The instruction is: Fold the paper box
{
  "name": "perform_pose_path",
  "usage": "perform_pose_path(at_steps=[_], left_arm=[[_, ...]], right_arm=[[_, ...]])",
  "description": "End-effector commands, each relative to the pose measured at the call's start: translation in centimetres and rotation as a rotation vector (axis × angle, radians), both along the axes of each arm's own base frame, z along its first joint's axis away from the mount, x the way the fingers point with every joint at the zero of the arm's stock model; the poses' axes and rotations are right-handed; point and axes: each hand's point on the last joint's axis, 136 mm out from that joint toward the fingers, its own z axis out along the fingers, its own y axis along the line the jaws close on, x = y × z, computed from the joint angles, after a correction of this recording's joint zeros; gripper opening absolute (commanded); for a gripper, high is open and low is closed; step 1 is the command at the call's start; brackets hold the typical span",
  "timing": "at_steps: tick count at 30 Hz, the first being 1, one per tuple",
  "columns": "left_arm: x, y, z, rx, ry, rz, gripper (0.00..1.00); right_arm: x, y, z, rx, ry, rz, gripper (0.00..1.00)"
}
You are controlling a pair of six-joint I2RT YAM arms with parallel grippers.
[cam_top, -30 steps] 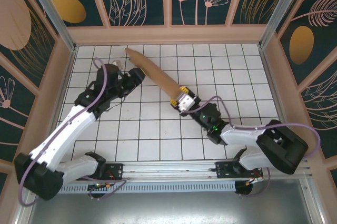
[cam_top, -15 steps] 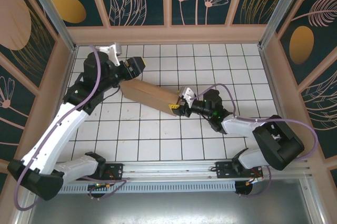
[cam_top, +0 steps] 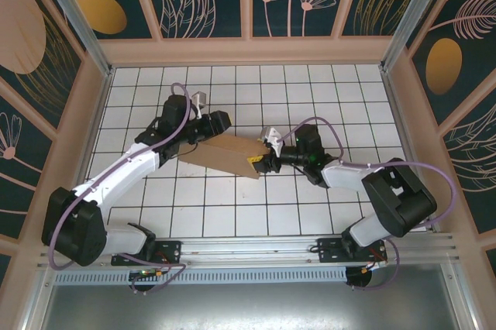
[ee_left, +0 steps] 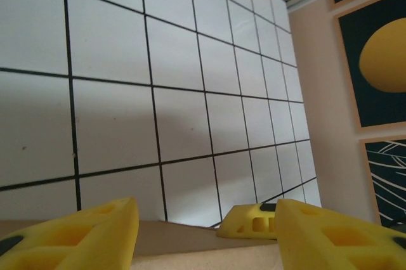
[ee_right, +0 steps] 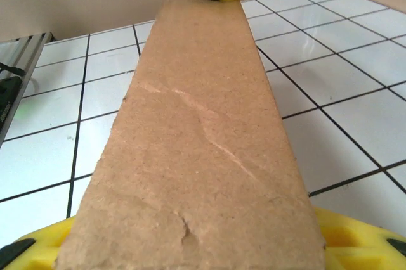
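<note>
Over the white tiled table, the paper box sits in my right pincers. My right gripper clenches its right end. My left gripper hovers above the box, its fingers apart.

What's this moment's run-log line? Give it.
task: fold paper box | right gripper: shut on paper box end | left gripper: above box, fingers apart
</note>
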Motion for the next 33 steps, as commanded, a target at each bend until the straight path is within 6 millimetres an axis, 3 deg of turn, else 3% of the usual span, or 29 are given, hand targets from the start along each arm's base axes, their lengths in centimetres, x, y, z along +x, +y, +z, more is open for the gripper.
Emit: perform_pose_path(at_steps=[1,6,10,17,21,23,26,30,33], left_arm=[[-0.8,0.8,-1.7,-0.009,0.024,0.029,0.58],[-1.4,2.0,-3.7,0.000,0.041,0.083,0.57],[-1.1,2.3,-4.8,0.014,0.048,0.111,0.56],[0.0,2.3,-5.3,0.023,0.045,0.140,0.56],[0.4,2.2,-5.8,0.025,0.055,0.146,0.55],[0.3,2.1,-5.9,0.022,0.056,0.143,0.55],[0.1,2.3,-6.1,0.025,0.055,0.146,0.55],[-0.1,2.4,-6.2,0.022,0.058,0.145,0.55],[-0.3,2.4,-6.1,0.020,0.056,0.141,0.55]], right_arm=[[1.6,-0.5,-0.4,-0.032,-0.016,-0.061,0.36],[2.7,-1.1,0.1,-0.030,-0.056,-0.124,0.54],[2.9,-1.0,2.6,0.017,-0.089,-0.142,0.68],[1.2,-1.7,6.7,0.069,-0.120,-0.120,0.75],[2.6,-3.1,9.3,0.117,-0.072,-0.273,0.70],[3.9,-3.8,10.3,0.120,0.027,-0.381,0.61],[5.3,-4.9,9.9,0.045,0.230,-0.523,0.45],[5.0,-5.5,10.5,0.045,0.352,-0.603,0.36],[4.7,-6.2,10.6,0.065,0.569,-0.698,0.32]])
